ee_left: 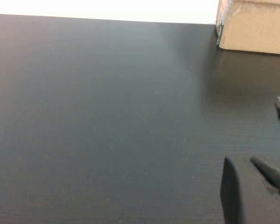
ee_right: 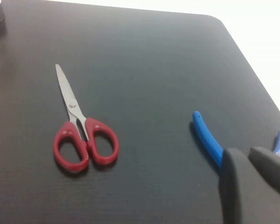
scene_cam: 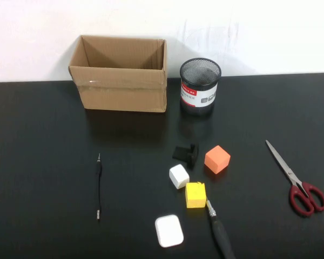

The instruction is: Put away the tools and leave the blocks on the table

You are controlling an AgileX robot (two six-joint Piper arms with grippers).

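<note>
Nothing is put away yet, so I judge this the opening step: all three tools lie on the black counter [scene_cam: 38, 162] and I am choosing a first pick. My left pincer [ee_left: 252, 182] hovers low over bare counter near the thin cable, its fingers parted with nothing between them; my right pincer [ee_right: 252, 172] hangs beside the red-handled scissors [ee_right: 81, 135], fingers close together with only a slight gap, gripping nothing. The thick black-handled screwdriver [scene_cam: 220, 232] lies at the near edge, its metal tip touching the yellow block [scene_cam: 195, 195], so lifting it calls for a pull away from that cube. The white block [scene_cam: 179, 176] and orange block [scene_cam: 217, 159] sit near it and should stay. The cardboard box [scene_cam: 120, 73] and mesh cup [scene_cam: 200, 86] stand at the back as likely containers. The thin cable has open room all round and a clear run to the box, an easy start. The scissors lie flat near the right edge, with blue-handled pliers [ee_right: 207, 137] beyond, closer to the rounded corner. A small white case [scene_cam: 169, 230] and a black clip [scene_cam: 186, 153] also sit among the blocks.
</note>
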